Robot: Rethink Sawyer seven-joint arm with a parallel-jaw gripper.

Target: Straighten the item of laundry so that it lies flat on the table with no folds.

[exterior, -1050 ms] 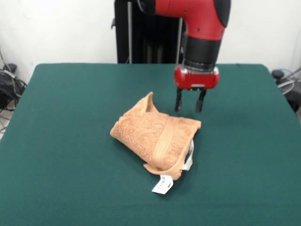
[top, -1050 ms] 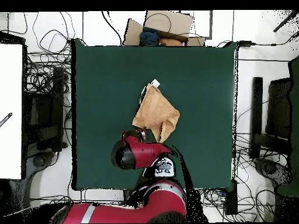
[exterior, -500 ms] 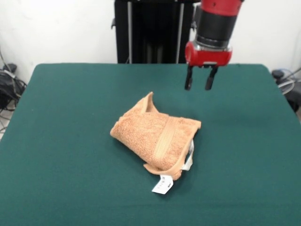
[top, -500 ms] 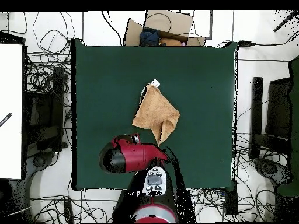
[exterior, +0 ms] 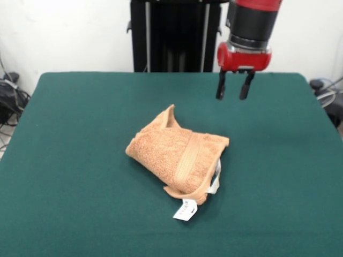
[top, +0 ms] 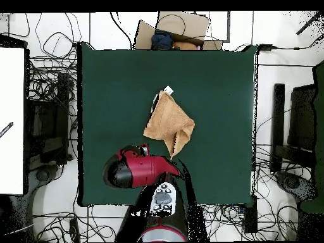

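The item of laundry [exterior: 179,155] is an orange-tan terry towel lying folded over itself near the middle of the green table [exterior: 69,160], with one corner sticking up at its far side. A woven band crosses it, and two white tags show at its near edge. In the overhead view the towel [top: 168,124] forms a bunched, roughly triangular heap. My gripper [exterior: 235,89] hangs open and empty, well above the table and up to the right of the towel, touching nothing. From overhead the red arm [top: 136,169] covers the gripper.
Cables and dark equipment lie around the table on both sides [top: 47,88]. A cardboard box with clutter [top: 174,30] sits past the table's top edge in the overhead view. A white panel [top: 11,120] stands at the left.
My gripper has risen away from the towel's far right corner and shifted right, staying open. The towel has not moved.
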